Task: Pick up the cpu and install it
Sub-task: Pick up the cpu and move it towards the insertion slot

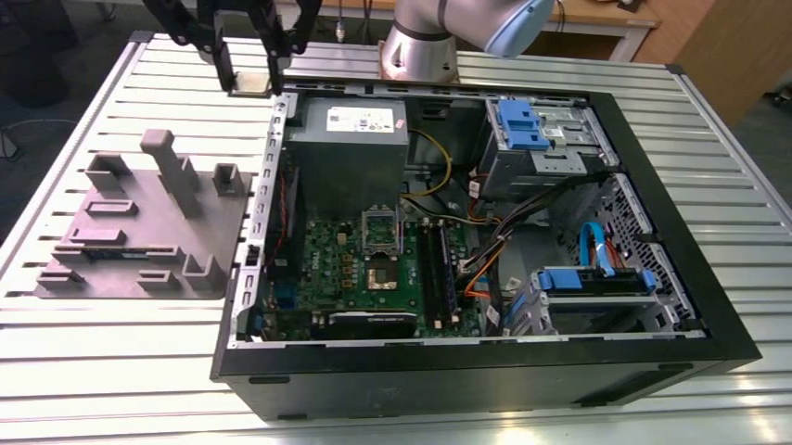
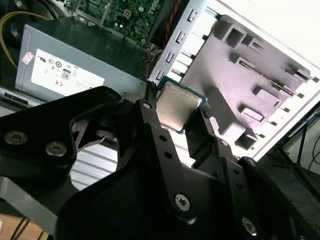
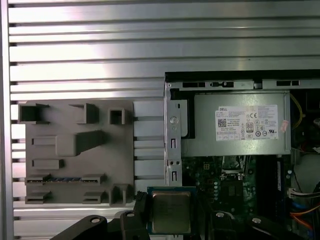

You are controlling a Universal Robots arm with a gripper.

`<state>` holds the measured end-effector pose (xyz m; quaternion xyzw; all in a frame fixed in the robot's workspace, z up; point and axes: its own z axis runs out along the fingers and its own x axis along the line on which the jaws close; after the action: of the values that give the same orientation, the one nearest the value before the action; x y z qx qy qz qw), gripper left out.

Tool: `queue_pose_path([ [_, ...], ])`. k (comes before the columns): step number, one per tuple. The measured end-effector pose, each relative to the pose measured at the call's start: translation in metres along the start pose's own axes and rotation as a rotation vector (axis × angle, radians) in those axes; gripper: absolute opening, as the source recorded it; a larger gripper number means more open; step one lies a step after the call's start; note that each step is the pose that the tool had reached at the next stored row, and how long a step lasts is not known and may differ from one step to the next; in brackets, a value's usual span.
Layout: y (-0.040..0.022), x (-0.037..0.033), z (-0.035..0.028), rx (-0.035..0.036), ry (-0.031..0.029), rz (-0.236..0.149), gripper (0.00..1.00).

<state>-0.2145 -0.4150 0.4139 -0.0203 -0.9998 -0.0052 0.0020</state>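
Now clamping the cpu point(image 3: 171, 212) by its edges in the gripper point(image 1: 252, 82).
Hovering over the slatted table point(image 1: 99, 371) at the exterior view's left, just outside the computer case point(image 1: 470, 375).

place: robotics lab | evidence: slotted aluminium table point(image 1: 111, 371), robot arm point(image 1: 421, 46), opened computer case point(image 1: 495, 375)

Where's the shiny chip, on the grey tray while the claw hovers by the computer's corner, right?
No: the cpu is not on the grey tray; the gripper grips it, as the second wrist view shows. It does hover by the computer's corner.
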Motion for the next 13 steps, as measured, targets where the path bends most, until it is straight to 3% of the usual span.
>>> queue_pose_path([
  [4, -0.0032, -0.0054, 0.0007, 0.0, 0.0, 0.0, 0.47],
  [10, -0.0278, -0.0068, 0.0035, -0.0001, 0.0, 0.0, 0.47],
  [13, -0.0345, -0.0104, 0.0048, -0.0001, -0.0001, 0.0, 0.47],
])
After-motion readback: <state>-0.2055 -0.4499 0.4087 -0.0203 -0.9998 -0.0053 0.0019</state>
